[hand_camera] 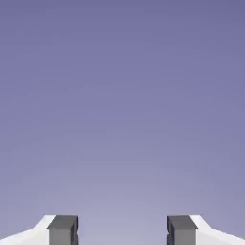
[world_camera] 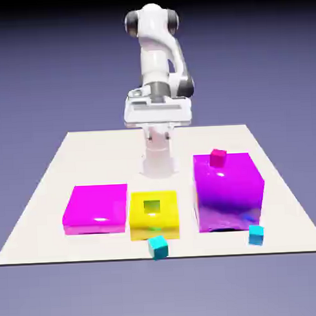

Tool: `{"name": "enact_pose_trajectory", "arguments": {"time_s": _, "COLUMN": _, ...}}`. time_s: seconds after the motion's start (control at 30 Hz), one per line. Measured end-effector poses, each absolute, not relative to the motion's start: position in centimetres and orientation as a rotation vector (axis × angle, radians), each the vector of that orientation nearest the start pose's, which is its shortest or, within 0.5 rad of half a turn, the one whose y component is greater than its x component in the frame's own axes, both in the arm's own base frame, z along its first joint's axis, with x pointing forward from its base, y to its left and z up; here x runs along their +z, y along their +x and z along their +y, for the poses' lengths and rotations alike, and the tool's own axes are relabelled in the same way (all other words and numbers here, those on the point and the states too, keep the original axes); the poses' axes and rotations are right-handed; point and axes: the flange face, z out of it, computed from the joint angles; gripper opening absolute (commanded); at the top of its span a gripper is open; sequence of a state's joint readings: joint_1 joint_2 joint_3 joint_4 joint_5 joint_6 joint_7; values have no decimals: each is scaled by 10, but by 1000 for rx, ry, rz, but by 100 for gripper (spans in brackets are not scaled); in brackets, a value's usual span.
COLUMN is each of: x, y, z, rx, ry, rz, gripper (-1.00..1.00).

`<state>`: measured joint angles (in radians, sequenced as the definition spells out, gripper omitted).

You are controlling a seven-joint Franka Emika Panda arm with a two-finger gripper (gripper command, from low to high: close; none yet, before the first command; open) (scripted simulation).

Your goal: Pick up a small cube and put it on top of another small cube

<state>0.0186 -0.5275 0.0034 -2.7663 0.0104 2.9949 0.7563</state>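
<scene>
The small cube (world_camera: 158, 247) that the task names could be either of two alike cyan cubes; this one sits on the table (world_camera: 35, 247) just on the camera side of the yellow block (world_camera: 169, 216), the landmark here. Largest among the blocks is the purple one (world_camera: 228, 193), to the exterior view's right of the yellow block; the flat magenta block (world_camera: 96, 201) lies to its left. The gripper (hand_camera: 123, 229) is above the yellow block's far side, well apart from it, fingers spread and released, nothing between them.

Smallest come the cubes. Another small cube (world_camera: 256, 235) rests well to the exterior view's right of the yellow block, towards the camera. Both look hard, stiff and glossy, so probably light, not fragile, and a little slippery: off-centre pressure could make one twist or squirt out. The nearer cube looks turned against the yellow block's edges, so the hand should probably roll to match its faces, then take two opposite upright sides at mid-height, with an even, modest squeeze. The yellow block is close enough that a fingertip might knock it. The other cube's top is small, so the landing calls for careful centring and a gentle release.
</scene>
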Motion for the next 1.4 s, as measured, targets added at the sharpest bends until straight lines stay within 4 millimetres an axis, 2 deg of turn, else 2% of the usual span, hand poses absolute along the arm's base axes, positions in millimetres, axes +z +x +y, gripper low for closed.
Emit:
{"name": "enact_pose_trajectory", "arguments": {"time_s": 0.17, "x": 446, "y": 454, "z": 26, "rx": -742, "ry": -2554, "rz": 1082, "gripper": 0}}
{"name": "enact_pose_trajectory", "arguments": {"time_s": 0.33, "x": 427, "y": 502, "z": 50, "rx": -492, "ry": -2597, "rz": 1180, "gripper": 0}}
{"name": "enact_pose_trajectory", "arguments": {"time_s": 0.53, "x": 393, "y": 551, "z": 86, "rx": -181, "ry": -2634, "rz": 1284, "gripper": 0}}
{"name": "enact_pose_trajectory", "arguments": {"time_s": 0.73, "x": 349, "y": 590, "z": 127, "rx": 140, "ry": -2656, "rz": 1374, "gripper": 0}}
{"name": "enact_pose_trajectory", "arguments": {"time_s": 0.9, "x": 307, "y": 612, "z": 163, "rx": 416, "ry": -2664, "rz": 1434, "gripper": 0}}
{"name": "enact_pose_trajectory", "arguments": {"time_s": 1.07, "x": 261, "y": 625, "z": 199, "rx": 697, "ry": -2662, "rz": 1480, "gripper": 0}}
{"name": "enact_pose_trajectory", "arguments": {"time_s": 1.23, "x": 213, "y": 627, "z": 234, "rx": 983, "ry": -2651, "rz": 1511, "gripper": 0}}
{"name": "enact_pose_trajectory", "arguments": {"time_s": 1.4, "x": 166, "y": 621, "z": 265, "rx": 1272, "ry": -2632, "rz": 1525, "gripper": 0}}
